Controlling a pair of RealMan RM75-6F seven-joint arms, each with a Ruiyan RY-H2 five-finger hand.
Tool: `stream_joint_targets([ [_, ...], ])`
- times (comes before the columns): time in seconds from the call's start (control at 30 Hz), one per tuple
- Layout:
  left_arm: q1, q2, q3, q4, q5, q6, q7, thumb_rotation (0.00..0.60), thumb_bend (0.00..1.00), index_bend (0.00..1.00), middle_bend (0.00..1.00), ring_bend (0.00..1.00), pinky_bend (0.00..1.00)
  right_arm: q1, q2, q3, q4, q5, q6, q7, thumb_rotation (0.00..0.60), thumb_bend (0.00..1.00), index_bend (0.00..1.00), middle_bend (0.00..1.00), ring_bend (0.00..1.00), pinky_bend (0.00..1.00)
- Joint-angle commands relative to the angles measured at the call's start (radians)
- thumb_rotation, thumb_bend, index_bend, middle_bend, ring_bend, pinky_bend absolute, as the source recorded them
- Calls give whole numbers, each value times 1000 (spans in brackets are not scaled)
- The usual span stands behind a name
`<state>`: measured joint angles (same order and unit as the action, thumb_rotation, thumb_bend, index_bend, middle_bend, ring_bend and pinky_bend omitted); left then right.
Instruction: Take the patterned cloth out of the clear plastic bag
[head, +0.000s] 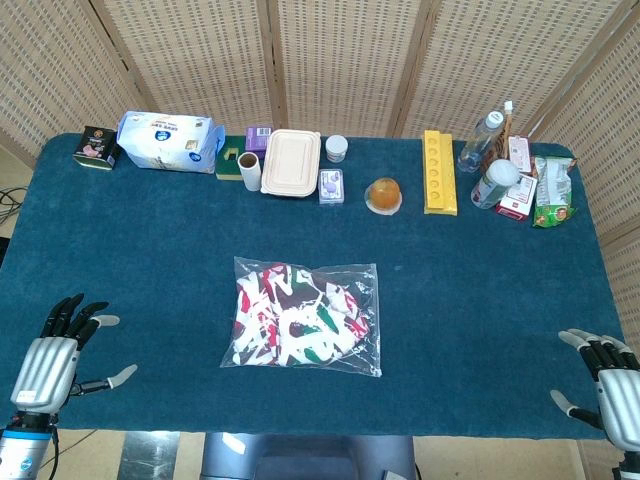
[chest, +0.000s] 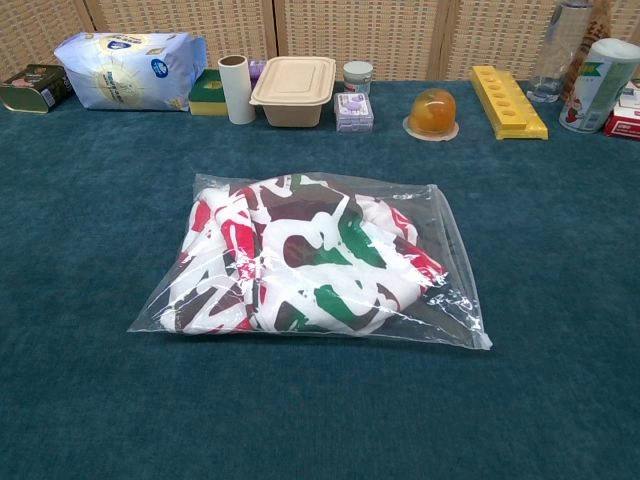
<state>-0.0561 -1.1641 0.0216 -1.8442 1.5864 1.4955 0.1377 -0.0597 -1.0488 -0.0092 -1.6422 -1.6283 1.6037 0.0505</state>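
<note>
Blue felt tabletop (head: 150, 270): red-green-white patterned cloth (head: 295, 318) remains inside flat clear plastic bag (head: 365, 275); my left hand (head: 55, 350) and right hand (head: 610, 375), flanking the bag, are spread and hold nothing.

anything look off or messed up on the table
Nothing stands out. The bag lies flat mid-table with the cloth bunched inside, and the items along the far edge look orderly, nothing spilled.

1. The patterned cloth (chest: 300, 260) is white with red, green and dark brown shapes.
2. The plastic bag (chest: 455, 300) is clear.
3. The table cover (head: 150, 250) is dark teal.
4. The lidded food box (head: 291, 162) is beige.
5. The slotted tray (head: 439, 171) is yellow.
6. The soft packet (chest: 128, 70) is pale blue and white.
7. The left hand (head: 55, 360) is silver with black fingers.
</note>
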Motion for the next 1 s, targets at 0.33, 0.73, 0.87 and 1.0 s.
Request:
stream_joint_targets([
  [0.33, 8, 7, 7, -2, 10, 14, -7, 477, 103, 298, 189, 25, 23, -11, 0, -5, 9, -3, 17, 14, 594, 211, 223, 245, 243, 182],
  [0.73, -4, 26, 10, -5, 27, -6, 4, 475, 102, 297, 190, 25, 23, -25, 0, -13, 19, -19, 42, 24, 593, 211, 223, 245, 242, 182],
  [0.87, -71, 57, 23, -28, 18, -142, 83, 470, 100, 228, 179, 25, 23, -30, -2, -16, 25, -24, 49, 30, 596, 211, 223, 245, 242, 182],
  [1.0, -114, 48, 3, -44, -11, -206, 137, 475, 82, 90, 119, 19, 23, -32, 0, -17, 24, -24, 52, 31, 595, 211, 223, 245, 242, 182],
])
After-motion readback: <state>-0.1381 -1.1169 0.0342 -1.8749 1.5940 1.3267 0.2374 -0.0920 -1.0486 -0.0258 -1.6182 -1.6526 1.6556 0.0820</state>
